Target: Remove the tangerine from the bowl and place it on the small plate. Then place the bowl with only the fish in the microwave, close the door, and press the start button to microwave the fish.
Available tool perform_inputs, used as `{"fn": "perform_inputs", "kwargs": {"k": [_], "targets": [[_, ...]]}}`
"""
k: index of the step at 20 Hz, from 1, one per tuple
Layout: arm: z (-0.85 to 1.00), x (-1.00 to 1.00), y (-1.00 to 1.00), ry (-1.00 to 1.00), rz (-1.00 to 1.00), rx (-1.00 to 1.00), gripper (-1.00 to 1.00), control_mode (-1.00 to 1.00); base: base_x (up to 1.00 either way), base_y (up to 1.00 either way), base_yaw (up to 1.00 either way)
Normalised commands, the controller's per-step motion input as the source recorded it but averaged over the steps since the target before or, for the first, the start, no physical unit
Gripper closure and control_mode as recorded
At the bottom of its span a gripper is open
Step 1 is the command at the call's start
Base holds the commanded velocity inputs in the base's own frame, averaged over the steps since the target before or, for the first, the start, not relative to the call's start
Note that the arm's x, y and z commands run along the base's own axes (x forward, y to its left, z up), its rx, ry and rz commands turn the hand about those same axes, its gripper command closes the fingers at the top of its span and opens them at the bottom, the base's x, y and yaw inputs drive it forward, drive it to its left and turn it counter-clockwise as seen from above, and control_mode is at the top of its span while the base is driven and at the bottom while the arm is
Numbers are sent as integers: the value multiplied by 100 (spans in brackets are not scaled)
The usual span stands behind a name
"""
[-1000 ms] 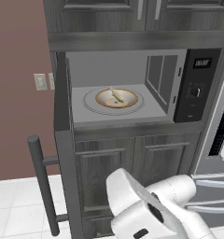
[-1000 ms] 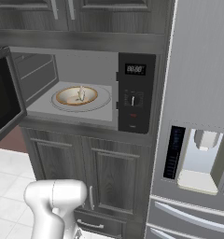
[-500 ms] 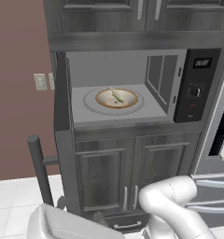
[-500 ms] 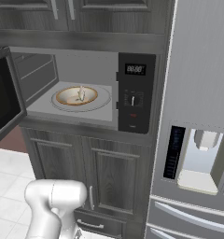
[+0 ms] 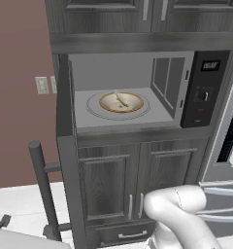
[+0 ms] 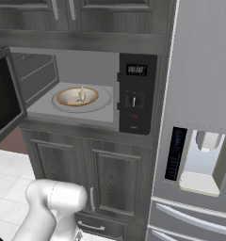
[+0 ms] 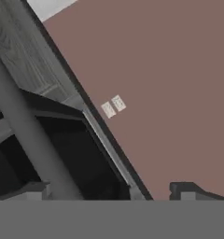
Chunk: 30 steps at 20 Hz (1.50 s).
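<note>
From my remote station I see the microwave (image 5: 138, 92) standing open, its door (image 6: 4, 101) swung wide toward nine o'clock with the grey bar handle (image 5: 43, 187) upright at lower left in the left base view. The bowl (image 5: 121, 102) sits centred on the white turntable (image 5: 94, 108) inside the cavity, the fish (image 5: 121, 99) lying in it. The control panel (image 6: 135, 94) flanks the cavity at three o'clock. In the hand view the handle (image 7: 27, 135) crosses the dark door glass diagonally; my fingers (image 7: 109, 192) are released, spread wide, grasping nothing.
</note>
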Motion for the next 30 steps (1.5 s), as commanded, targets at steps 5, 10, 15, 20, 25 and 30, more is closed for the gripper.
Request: {"fn": "perform_inputs", "kwargs": {"k": [5, 10, 15, 20, 25, 30], "targets": [[-55, 66, 100, 6, 0, -10, -100, -100, 0, 0, 0], [-78, 94, 95, 10, 0, -9, -100, -100, 0, 0, 0], [-87, 100, 85, 15, 0, -8, -100, -100, 0, 0, 0], [-77, 98, 76, 17, 0, -7, -100, -100, 0, 0, 0], [-26, 53, -9, 12, -1, 0, -100, -100, 0, 0, 0], [-4, 2, -87, 1, -5, 1, -100, -100, 0, 0, 0]]}}
